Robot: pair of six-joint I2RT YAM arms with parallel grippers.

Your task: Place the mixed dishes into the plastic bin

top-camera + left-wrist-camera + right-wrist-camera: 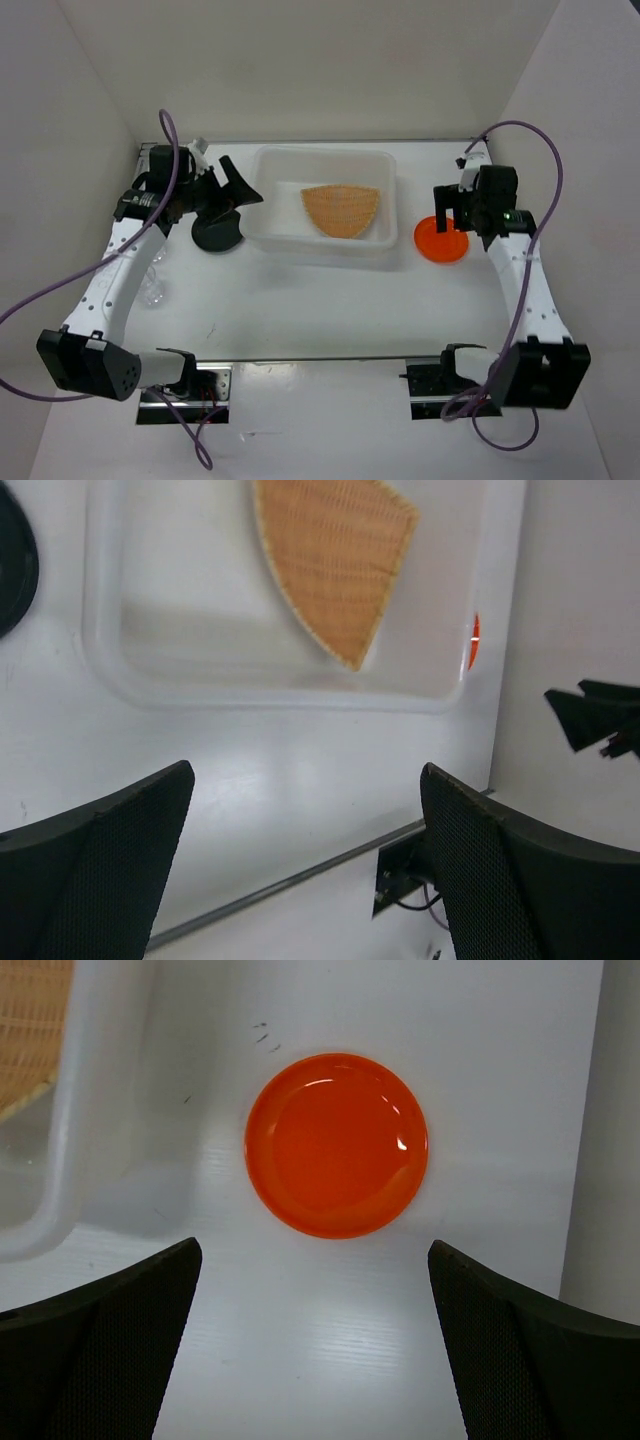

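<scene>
As we look from above, our left hand (238, 192) gapes empty, the plastic bin (322, 154) just to its right with the basket tray (342, 210) inside. From the left wrist, that tray lies ahead of the hand. From the right wrist, our right hand (315, 1340) stands fully open, empty, the orange plate (336, 1145) on the desk (500, 1060) just ahead.

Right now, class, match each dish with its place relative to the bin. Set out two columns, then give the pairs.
Things:
1. basket tray
2. orange plate
3. black plate

Places:
A. left of the bin
B. inside the bin
C. right of the bin

Pairs: 1-B, 2-C, 3-A
</scene>
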